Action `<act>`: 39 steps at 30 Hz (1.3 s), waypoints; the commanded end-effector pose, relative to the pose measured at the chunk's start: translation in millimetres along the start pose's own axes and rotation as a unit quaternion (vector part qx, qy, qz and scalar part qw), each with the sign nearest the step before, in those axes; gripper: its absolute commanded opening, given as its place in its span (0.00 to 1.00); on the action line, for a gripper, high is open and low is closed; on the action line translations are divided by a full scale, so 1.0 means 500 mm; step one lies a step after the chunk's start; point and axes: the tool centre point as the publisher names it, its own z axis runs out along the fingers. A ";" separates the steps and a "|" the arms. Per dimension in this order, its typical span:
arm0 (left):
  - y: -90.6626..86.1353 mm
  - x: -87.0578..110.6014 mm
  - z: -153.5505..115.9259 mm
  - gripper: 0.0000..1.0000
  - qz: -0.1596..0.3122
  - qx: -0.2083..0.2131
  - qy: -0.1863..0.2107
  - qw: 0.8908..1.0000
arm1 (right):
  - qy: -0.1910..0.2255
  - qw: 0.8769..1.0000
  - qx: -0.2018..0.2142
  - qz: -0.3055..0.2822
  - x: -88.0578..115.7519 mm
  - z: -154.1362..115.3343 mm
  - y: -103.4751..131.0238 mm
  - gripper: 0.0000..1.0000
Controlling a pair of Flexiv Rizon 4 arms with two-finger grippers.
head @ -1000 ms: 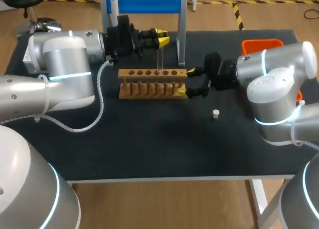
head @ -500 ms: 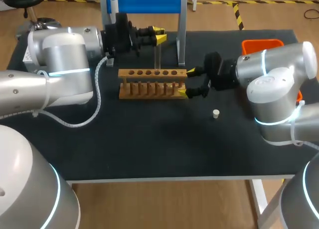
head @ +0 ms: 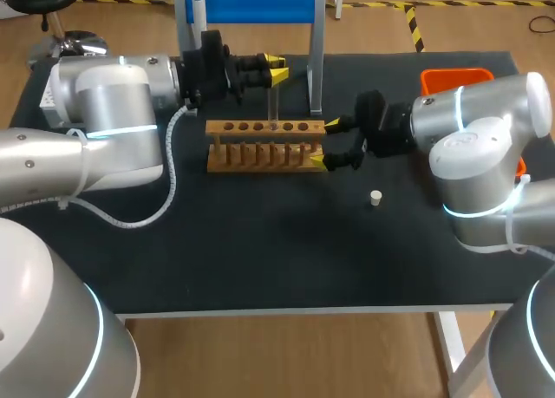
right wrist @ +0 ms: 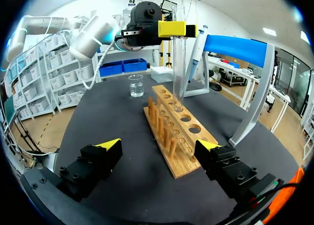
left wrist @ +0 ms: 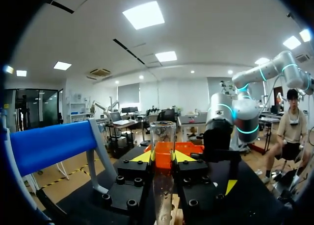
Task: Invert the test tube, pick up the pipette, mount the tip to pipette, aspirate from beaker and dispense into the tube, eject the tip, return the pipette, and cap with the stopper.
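**A:** Where is the test tube?

**B:** The test tube (head: 274, 99) stands upright over the wooden rack (head: 260, 127). The rack lies crosswise in the middle of the tabletop (head: 260, 251), toward its far edge. The left gripper (head: 276, 68) is clamped on the tube near its top, with one yellow tip on each side. In the left wrist view the glass rises between those tips with its open mouth upward.

**A:** And its lower end?

**B:** The right wrist view shows the rounded bottom of the tube meeting one of the holes in the right half of the rack. Whether it sits inside the hole or just above it cannot be told.

**A:** What about the robot's other arm?

**B:** The right gripper (head: 325, 142) is at the rack's right end, its fingers spread wide with that end between them. In its own view both tips stand clear of the wood, and it holds nothing.

**A:** What else is on the tabletop?

**B:** A small pale stopper (head: 375, 198) lies alone, closer to the front edge than the rack and near the right gripper. A clear beaker (right wrist: 137, 85) stands past the rack's left end. The pipette (right wrist: 196, 48) hangs on the stand (head: 258, 3) with the blue bar at the far edge. An orange bin (head: 457, 75) sits at the far right corner.
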 end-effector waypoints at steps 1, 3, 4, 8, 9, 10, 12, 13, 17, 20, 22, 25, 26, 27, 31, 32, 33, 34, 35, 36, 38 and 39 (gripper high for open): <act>0.006 -0.005 0.008 0.00 0.001 0.002 0.000 1.000 | 0.000 1.000 0.000 0.000 0.000 -0.001 0.000 1.00; 0.008 -0.006 0.010 0.00 0.002 0.002 -0.001 1.000 | 0.000 1.000 0.000 0.000 0.000 -0.001 0.000 1.00; 0.009 -0.007 0.011 0.00 0.003 0.003 0.000 1.000 | 0.000 1.000 0.000 0.000 0.000 -0.001 0.000 1.00; 0.014 -0.008 0.014 0.00 0.007 0.005 0.000 1.000 | 0.000 1.000 0.000 0.000 0.000 -0.001 0.000 1.00; 0.015 -0.008 0.015 0.00 0.007 0.005 0.000 1.000 | 0.000 1.000 0.000 0.000 0.000 -0.001 0.000 1.00; 0.016 -0.008 0.015 0.00 0.007 0.006 0.000 1.000 | 0.000 1.000 0.000 0.000 0.000 -0.001 0.000 1.00; 0.020 -0.008 0.017 0.00 0.007 0.007 -0.001 1.000 | 0.000 1.000 0.000 0.000 0.000 -0.001 0.000 1.00; 0.022 -0.008 0.018 0.00 0.007 0.007 -0.001 1.000 | 0.000 1.000 0.000 0.000 0.000 -0.001 0.000 1.00; 0.028 -0.007 0.019 0.00 0.006 0.008 -0.001 1.000 | 0.000 1.000 0.000 0.000 0.000 -0.001 0.000 1.00; 0.033 -0.007 0.021 0.00 0.005 0.008 -0.002 1.000 | 0.000 1.000 0.000 0.000 0.000 -0.001 0.000 1.00; 0.037 -0.006 0.021 0.00 0.005 0.007 -0.002 1.000 | 0.000 1.000 0.000 0.000 0.000 -0.001 0.000 1.00; 0.043 -0.006 0.022 0.00 0.004 0.006 -0.003 1.000 | 0.000 1.000 0.000 0.000 0.000 -0.001 0.000 1.00; 0.045 -0.006 0.022 0.00 0.004 0.006 -0.003 1.000 | 0.000 1.000 0.000 0.000 0.000 -0.001 0.000 1.00; 0.047 -0.006 0.022 0.00 0.003 0.006 -0.004 1.000 | 0.000 1.000 0.000 0.000 0.000 -0.001 0.000 1.00; 0.057 -0.005 0.024 0.00 0.001 0.006 -0.003 1.000 | 0.000 1.000 0.000 0.000 0.000 -0.001 0.000 1.00; 0.060 -0.005 0.024 0.00 0.000 0.006 -0.003 1.000 | 0.000 1.000 0.000 0.000 0.000 -0.001 0.000 1.00; 0.062 -0.005 0.024 0.00 -0.001 0.006 -0.003 1.000 | 0.000 1.000 0.000 0.000 0.000 -0.001 0.000 1.00; 0.064 -0.005 0.025 0.00 -0.001 0.006 -0.003 1.000 | 0.000 1.000 0.000 0.000 0.000 -0.001 0.000 1.00; 0.066 -0.005 0.025 0.00 -0.002 0.006 -0.003 1.000 | 0.000 1.000 0.000 0.000 0.000 -0.001 0.000 1.00; 0.069 -0.005 0.025 0.00 -0.002 0.006 -0.003 1.000 | 0.000 1.000 0.000 0.000 0.000 -0.001 0.000 1.00; 0.073 -0.005 0.025 0.00 -0.004 0.006 -0.004 1.000 | 0.000 1.000 0.000 0.000 0.000 -0.001 0.000 1.00; 0.075 -0.006 0.024 0.00 -0.005 0.006 -0.005 1.000 | 0.000 1.000 0.000 0.000 0.000 -0.001 0.000 1.00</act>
